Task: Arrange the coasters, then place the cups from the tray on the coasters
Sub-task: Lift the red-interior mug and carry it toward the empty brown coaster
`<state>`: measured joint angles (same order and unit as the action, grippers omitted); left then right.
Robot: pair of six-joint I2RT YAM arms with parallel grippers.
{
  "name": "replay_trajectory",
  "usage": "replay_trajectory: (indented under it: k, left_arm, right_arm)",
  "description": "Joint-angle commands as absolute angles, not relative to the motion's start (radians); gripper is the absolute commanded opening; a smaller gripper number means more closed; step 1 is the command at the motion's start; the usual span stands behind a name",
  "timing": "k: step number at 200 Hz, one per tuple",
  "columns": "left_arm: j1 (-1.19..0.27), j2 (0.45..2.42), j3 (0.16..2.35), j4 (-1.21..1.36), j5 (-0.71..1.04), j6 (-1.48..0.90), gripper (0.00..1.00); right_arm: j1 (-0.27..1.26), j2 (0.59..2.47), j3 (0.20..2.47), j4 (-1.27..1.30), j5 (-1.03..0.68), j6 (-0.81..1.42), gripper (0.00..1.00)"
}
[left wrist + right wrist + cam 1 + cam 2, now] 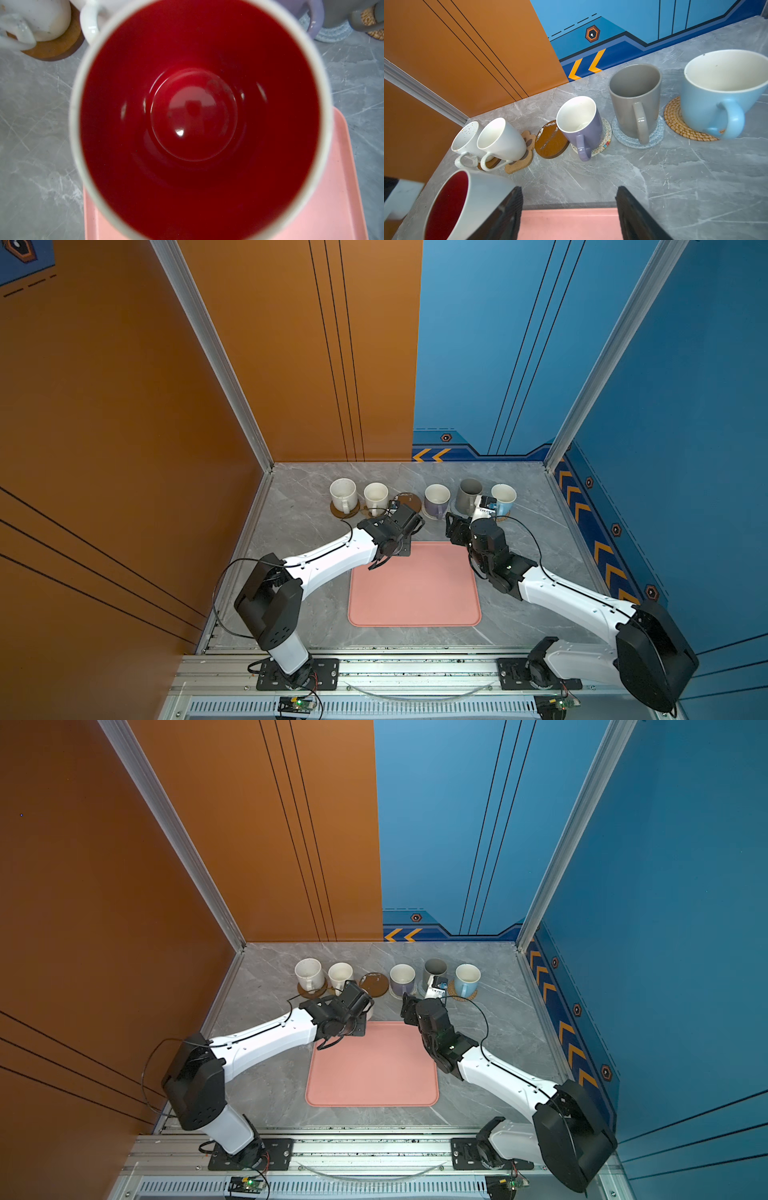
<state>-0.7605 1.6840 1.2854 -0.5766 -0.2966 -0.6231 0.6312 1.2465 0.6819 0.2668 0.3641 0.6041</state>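
Observation:
The white cup with a red inside (193, 114) fills the left wrist view; my left gripper (409, 522) is shut on it, with its fingers hidden. The cup (467, 203) hangs tilted over the far left corner of the pink tray (415, 593). Just behind it lies a bare brown disc coaster (550, 141). Along the back stand a speckled white cup (343, 491), a white cup (376, 494), a lavender cup (437, 495), a grey cup (469, 491) and a light blue cup (503, 494), each on a coaster. My right gripper (569, 191) is open above the tray's far edge, holding nothing.
The tan paw-print coaster (521, 164) sticks out from under the white cup beside the bare disc. An orange wall (124, 448) closes the left side and a blue one the right; the back wall is half orange, half blue. The arm bases sit on a metal rail (415, 672) at the front.

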Motion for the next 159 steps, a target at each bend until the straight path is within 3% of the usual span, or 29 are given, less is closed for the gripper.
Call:
replay_trajectory:
  k: [1,159]
  left_arm:
    - [-0.732,1.727,1.387,-0.522,-0.274,-0.571,0.00]
    - [-0.614,2.099,1.821,-0.595,-0.250,-0.485,0.00]
  right_arm:
    - [0.620,1.203,0.657,0.234,0.387,0.620,0.70]
    - [0.564,1.080,0.586,0.209,0.399,0.626,0.70]
